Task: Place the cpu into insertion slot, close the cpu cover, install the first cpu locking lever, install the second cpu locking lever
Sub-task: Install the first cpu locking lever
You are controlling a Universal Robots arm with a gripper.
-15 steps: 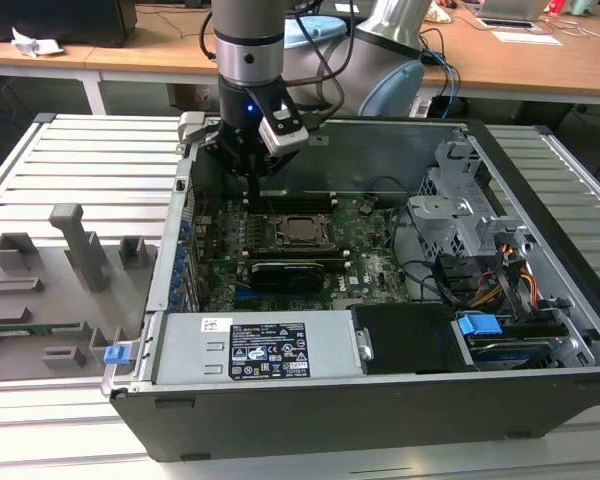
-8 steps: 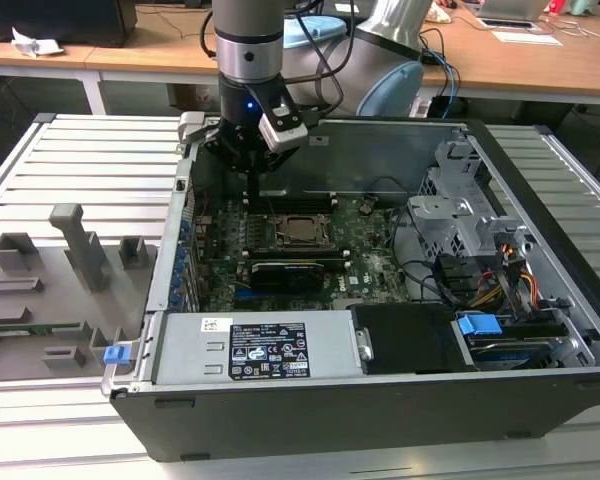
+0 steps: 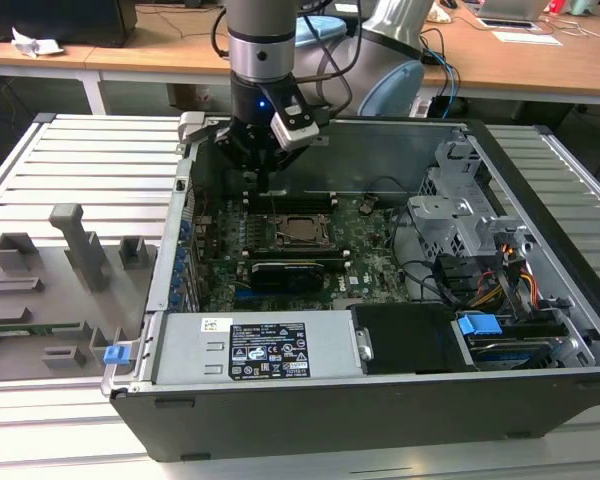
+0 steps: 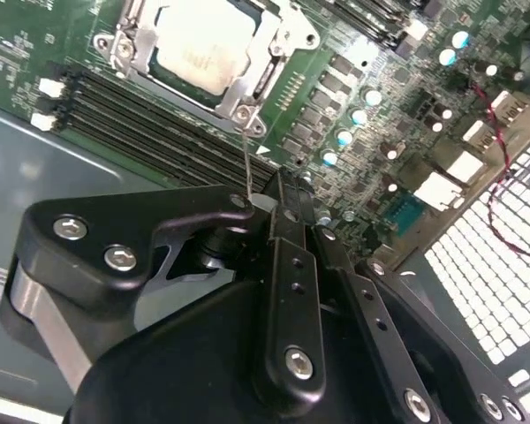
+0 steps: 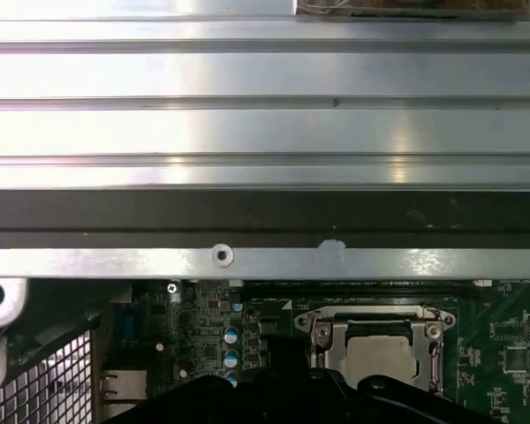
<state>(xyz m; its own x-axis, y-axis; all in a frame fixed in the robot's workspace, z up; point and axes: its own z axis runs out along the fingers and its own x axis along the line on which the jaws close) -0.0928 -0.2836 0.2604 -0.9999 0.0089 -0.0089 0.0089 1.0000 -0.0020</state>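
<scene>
Pincer (image 3: 263, 172) hangs inside the open computer case (image 3: 540, 300), over the green circuit board (image 3: 370, 250), just behind the insertion slot (image 3: 302, 229) as the exterior view has it. Fingers (image 4: 287, 208) drawn together on a thin wire lever (image 4: 246, 159) (seen in the second wrist view, running up to the socket's corner). Cpu (image 4: 203, 49) already seated in the slot, silvery top showing through the window of the cpu cover (image 4: 269, 66), which lies flat over it. In the first wrist view the covered cpu (image 5: 380, 358) sits just beyond the pincer body. Grey fixture blocks (image 3: 70, 245) stand on the slatted tabletop (image 3: 90, 160), at the exterior view's left of the case.
</scene>
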